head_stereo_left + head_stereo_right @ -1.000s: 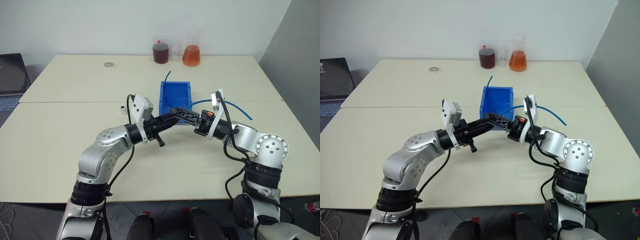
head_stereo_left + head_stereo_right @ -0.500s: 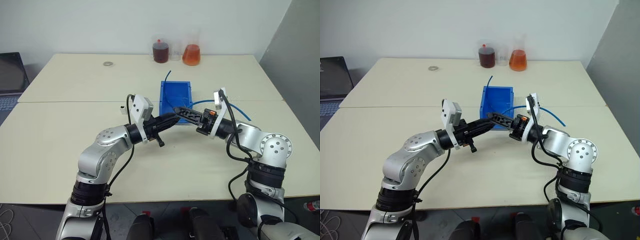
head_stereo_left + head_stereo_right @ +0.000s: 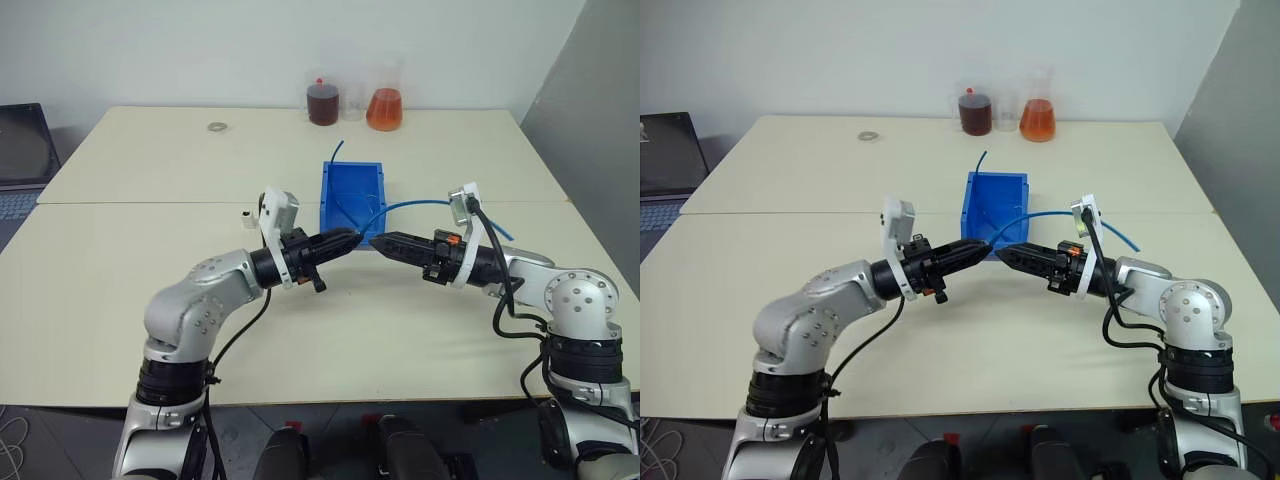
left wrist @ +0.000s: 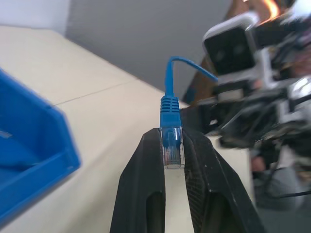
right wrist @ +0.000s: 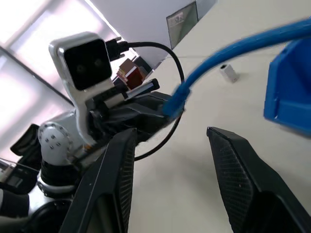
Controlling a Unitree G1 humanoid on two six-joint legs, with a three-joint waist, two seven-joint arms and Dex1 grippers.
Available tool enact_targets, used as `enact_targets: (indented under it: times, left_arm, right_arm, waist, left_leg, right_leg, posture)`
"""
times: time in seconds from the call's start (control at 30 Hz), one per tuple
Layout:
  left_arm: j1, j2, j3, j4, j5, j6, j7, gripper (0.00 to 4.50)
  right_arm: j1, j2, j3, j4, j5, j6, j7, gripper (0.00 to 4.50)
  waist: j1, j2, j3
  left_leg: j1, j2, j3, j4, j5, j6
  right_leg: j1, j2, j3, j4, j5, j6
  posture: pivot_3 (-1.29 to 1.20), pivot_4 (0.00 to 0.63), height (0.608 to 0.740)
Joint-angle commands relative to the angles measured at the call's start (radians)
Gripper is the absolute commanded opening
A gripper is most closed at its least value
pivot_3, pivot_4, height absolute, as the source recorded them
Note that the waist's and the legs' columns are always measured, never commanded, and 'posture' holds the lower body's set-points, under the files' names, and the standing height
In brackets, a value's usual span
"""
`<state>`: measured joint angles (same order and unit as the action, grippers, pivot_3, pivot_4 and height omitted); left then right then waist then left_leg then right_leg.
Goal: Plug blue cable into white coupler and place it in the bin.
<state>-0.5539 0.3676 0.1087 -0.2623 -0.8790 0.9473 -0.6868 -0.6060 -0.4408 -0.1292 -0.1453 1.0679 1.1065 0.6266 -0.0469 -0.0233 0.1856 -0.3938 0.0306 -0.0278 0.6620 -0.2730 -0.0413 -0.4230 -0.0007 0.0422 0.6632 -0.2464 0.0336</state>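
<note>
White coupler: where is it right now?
The white coupler sits on the table in the left eye view, on the robot's left, untouched, left of the bin and just beyond the left arm's wrist camera.

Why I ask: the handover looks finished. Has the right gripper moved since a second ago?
Yes. The right gripper has pulled back toward the robot's right, off the bin's front wall, leaving the blue cable in the left gripper.

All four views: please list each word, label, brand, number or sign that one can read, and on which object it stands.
None can be read.
Dark bottle: no readable label.
Orange flask: markings too small to read.
Bin and blue cable: no print visible.
</note>
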Motion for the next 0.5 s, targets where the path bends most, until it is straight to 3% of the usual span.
enact_targets:
  times: [0.03,0.2,0.33,0.5]
  left_arm:
    - [-0.075,0.016,0.100,0.037,-0.199,0.139,0.036,0.25]
    - [-0.124,0.022,0.146,0.066,-0.333,0.224,0.102,0.25]
    - [-0.113,0.018,0.160,0.070,-0.403,0.251,0.150,0.25]
    - [-0.108,-0.005,0.172,0.081,-0.487,0.250,0.227,0.25]
  right_arm:
    - [-0.065,0.003,0.010,-0.002,-0.017,-0.055,0.067,2.42]
    - [-0.089,0.045,-0.035,0.000,0.033,-0.042,0.018,2.42]
    - [-0.104,0.062,-0.133,0.013,0.206,0.027,-0.079,2.42]
    - [-0.099,0.078,-0.160,0.006,0.344,0.059,-0.179,2.42]
  waist:
    - [-0.002,0.000,0.000]
    - [-0.001,0.000,0.000]
    - [0.005,0.000,0.000]
    - [0.013,0.000,0.000]
  left_leg:
    - [0.000,0.000,0.000,0.000,0.000,0.000]
    - [0.000,0.000,-0.001,0.000,0.000,0.000]
    - [-0.001,-0.001,-0.001,0.000,0.000,0.000]
    - [-0.001,-0.002,-0.001,0.000,0.000,0.000]
  right_leg:
    - [0.000,0.000,0.000,0.000,0.000,0.000]
    - [0.000,-0.001,0.000,-0.001,0.000,0.000]
    - [0.000,-0.003,0.000,-0.001,0.001,-0.001]
    - [0.000,-0.002,-0.001,-0.001,0.003,-0.005]
  posture:
    - [0.00,0.150,0.740]
    - [0.00,0.150,0.740]
    - [0.00,0.150,0.740]
    - [0.00,0.150,0.740]
